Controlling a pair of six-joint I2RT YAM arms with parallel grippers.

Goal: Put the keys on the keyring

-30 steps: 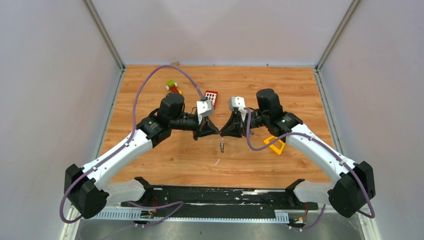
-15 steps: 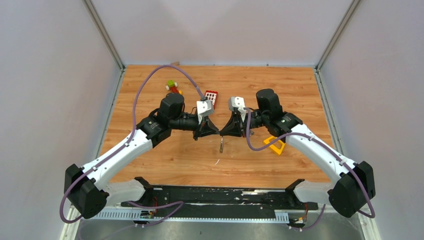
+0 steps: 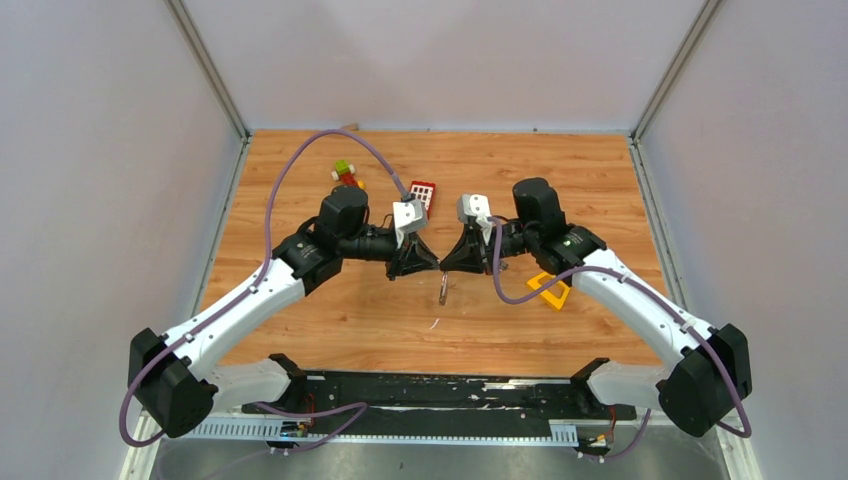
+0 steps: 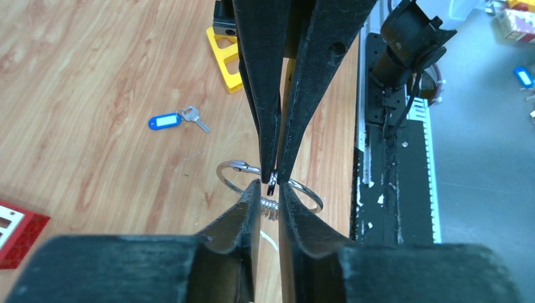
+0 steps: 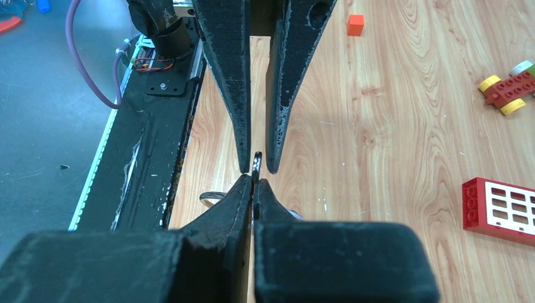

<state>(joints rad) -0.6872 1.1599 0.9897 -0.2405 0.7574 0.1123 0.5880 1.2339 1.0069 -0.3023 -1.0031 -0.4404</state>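
- Above the middle of the surface, my right end effector is clenched, seemingly on the keyring, which holds it clear of the wood for threading.
- My left end effector meets it tip to tip, arms angled inward, jaws slightly parted.
- The blue-tagged key lies on the wood.

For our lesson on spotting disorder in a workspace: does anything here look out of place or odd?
The blue-tagged key lies loose on the table, apart from the keyring pinched in the right gripper. A red brick and yellow block, unrelated to keys, also sit there.
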